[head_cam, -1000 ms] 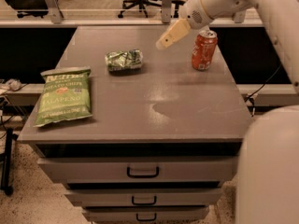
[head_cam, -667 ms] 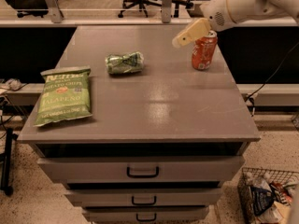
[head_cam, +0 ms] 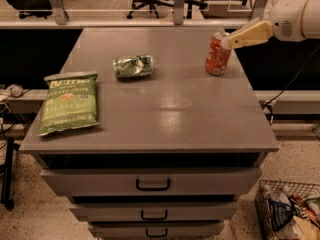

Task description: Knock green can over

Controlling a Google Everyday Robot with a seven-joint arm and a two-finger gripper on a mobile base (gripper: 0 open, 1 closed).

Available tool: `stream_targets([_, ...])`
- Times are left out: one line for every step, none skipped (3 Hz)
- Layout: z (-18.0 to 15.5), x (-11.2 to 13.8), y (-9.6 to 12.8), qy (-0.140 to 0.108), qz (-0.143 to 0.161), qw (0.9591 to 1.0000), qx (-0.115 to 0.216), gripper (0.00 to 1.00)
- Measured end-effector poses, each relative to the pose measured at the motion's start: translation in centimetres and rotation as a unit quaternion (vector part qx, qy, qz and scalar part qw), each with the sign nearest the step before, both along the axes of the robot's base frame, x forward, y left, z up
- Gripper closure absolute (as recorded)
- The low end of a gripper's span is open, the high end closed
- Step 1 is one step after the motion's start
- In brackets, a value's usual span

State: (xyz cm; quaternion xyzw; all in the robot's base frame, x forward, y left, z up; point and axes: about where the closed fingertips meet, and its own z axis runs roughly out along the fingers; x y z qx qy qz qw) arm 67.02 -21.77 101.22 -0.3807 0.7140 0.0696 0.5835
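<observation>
A green can lies on its side on the grey cabinet top, left of centre toward the back. My gripper, with cream-coloured fingers, reaches in from the upper right. Its tip is at the top of an upright orange-red can, well to the right of the green can.
A green jalapeño chip bag lies flat near the left edge. The cabinet has several drawers below. A wire basket of packets stands on the floor at the lower right. Office chairs stand behind the back rail.
My arm has drawn back to the right, and the gripper now sits over the right edge by the orange-red can. The green can has barely moved.
</observation>
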Motion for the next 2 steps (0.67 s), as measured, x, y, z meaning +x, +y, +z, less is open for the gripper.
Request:
stream_targets([0.99, -1.87, -3.66, -0.035, -0.032, 0.9988, 0.017, 0.0])
stream_targets([1.05, -2.06, -4.04, -0.035, -0.034, 0.9987, 0.016, 0.0])
